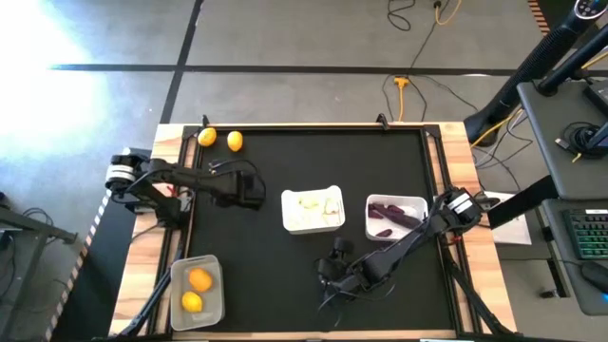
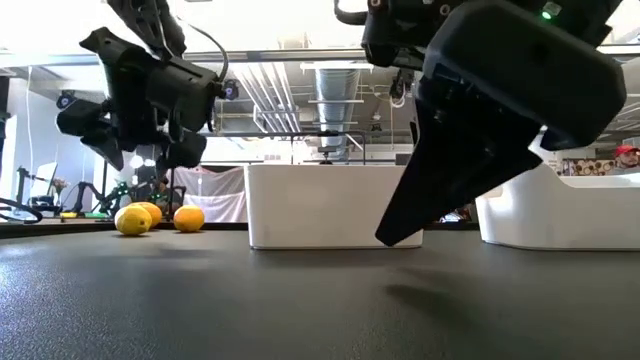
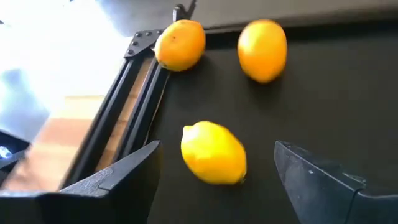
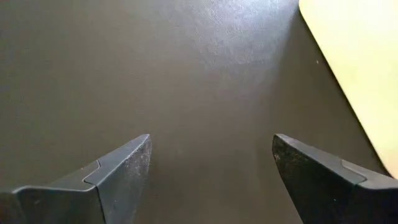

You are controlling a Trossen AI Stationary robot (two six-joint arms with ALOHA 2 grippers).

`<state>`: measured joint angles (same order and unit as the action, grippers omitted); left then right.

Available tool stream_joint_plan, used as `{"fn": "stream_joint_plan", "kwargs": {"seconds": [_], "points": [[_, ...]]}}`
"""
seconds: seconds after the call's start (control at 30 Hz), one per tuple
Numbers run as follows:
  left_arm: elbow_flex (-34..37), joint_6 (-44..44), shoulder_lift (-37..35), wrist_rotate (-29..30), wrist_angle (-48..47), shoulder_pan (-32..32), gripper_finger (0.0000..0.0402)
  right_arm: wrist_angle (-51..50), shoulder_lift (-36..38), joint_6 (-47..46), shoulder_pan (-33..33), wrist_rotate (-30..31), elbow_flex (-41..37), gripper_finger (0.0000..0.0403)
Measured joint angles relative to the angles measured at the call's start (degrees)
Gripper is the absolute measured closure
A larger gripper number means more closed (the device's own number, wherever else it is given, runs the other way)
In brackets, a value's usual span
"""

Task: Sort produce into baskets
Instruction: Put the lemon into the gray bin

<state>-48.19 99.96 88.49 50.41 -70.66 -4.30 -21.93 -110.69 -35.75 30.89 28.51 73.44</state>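
Lemon on its side, between open jaws.

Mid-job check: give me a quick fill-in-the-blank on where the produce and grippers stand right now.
The clear tub holds ___ lemons.
The purple vegetables lie in a ___ tray.
The left gripper, jaws ___, faces a lemon.
The right gripper holds ___.

Missing words: two; white; open; nothing

Both arms are matte black, built of blocky links with thin black cables looped alongside. Silver-white rings band the left arm and the right arm near their bases. A green light glows on one housing in the low view.
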Motion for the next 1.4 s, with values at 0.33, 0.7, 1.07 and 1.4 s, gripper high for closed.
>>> {"fn": "stream_joint_plan", "kwargs": {"seconds": [0.33,0.7,1.07,1.4], "points": [[0.33,9.04,0.06,2.22,2.78,-3.81,0.0109,0.44,0.00,-4.74,0.98,0.00,-3.19,0.0076],[8.55,8.59,0.08,-0.46,17.65,-11.93,0.0109,3.24,0.00,-5.36,2.13,0.40,-4.72,0.0076],[16.09,-0.45,0.15,-3.44,37.42,-16.07,0.0109,4.35,0.00,-4.10,2.11,0.70,-5.02,0.0076],[18.22,-0.44,0.15,-2.94,41.61,-16.60,0.0112,4.63,0.00,-4.15,2.11,1.44,-5.04,0.0076]]}}
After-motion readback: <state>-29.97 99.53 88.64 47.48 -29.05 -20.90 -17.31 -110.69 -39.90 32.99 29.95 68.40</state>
